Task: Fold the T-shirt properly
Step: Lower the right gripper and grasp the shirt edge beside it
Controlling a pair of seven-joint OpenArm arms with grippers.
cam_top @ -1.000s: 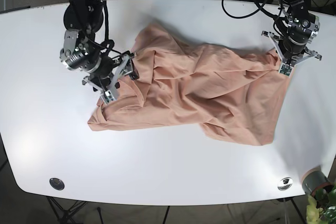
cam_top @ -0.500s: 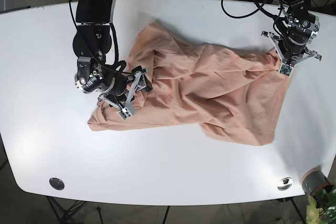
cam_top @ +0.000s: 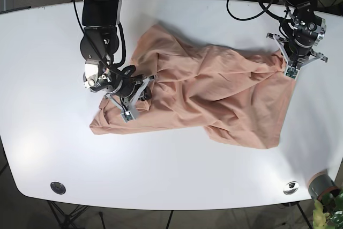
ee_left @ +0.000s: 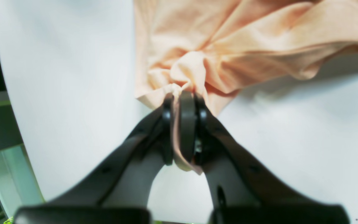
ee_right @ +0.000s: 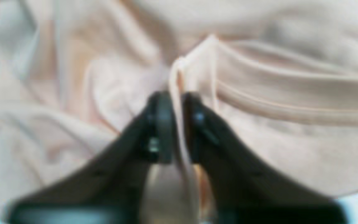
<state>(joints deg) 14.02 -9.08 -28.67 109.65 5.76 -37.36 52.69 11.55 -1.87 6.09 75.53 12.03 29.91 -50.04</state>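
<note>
A peach T-shirt [cam_top: 214,95] lies crumpled across the middle of the white table [cam_top: 187,170]. My left gripper [cam_top: 287,68] is at the shirt's right edge, shut on a bunched corner of fabric. The left wrist view shows its jaws [ee_left: 182,99] pinching the cloth [ee_left: 244,37] just above the table. My right gripper [cam_top: 135,105] is over the shirt's left part. In the blurred right wrist view it [ee_right: 177,96] is shut on a raised fold of the shirt [ee_right: 275,140].
Round metal fittings sit in the table near the front left [cam_top: 58,187] and front right [cam_top: 291,187]. A grey pot with a plant [cam_top: 323,189] stands off the front right corner. Cables hang behind the far edge.
My right arm has moved rightward and a little toward the front, onto the shirt's left part, and now pinches a fold there. The left arm and the shirt's right side have not moved.
</note>
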